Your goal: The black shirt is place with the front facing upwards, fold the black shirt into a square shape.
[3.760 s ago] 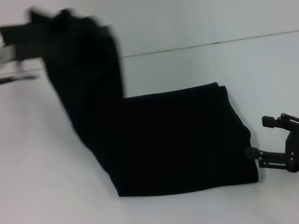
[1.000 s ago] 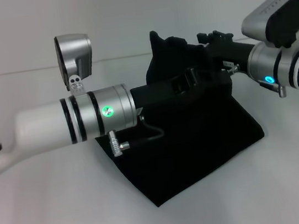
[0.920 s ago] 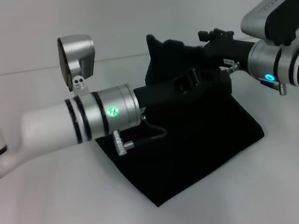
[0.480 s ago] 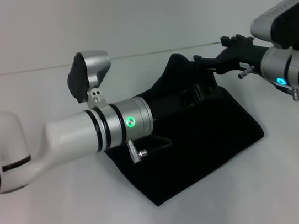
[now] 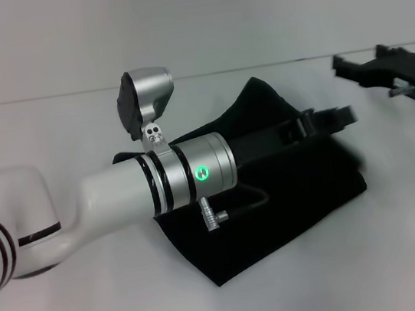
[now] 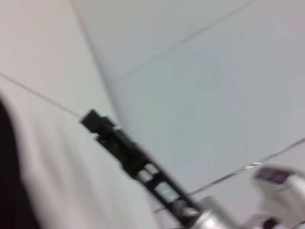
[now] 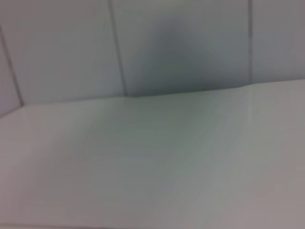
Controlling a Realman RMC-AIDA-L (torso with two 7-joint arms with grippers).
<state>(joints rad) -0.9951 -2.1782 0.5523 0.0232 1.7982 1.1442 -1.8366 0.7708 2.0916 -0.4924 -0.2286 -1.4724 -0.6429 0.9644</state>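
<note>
Folded black shirt, arms above

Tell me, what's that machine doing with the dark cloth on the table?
A two-armed robot is folding the black shirt on a white table. The shirt lies as a folded bundle, one corner peaked up at the back. The left gripper reaches across just over the top of the bundle. The right gripper is off to the side, clear of the cloth.
</note>
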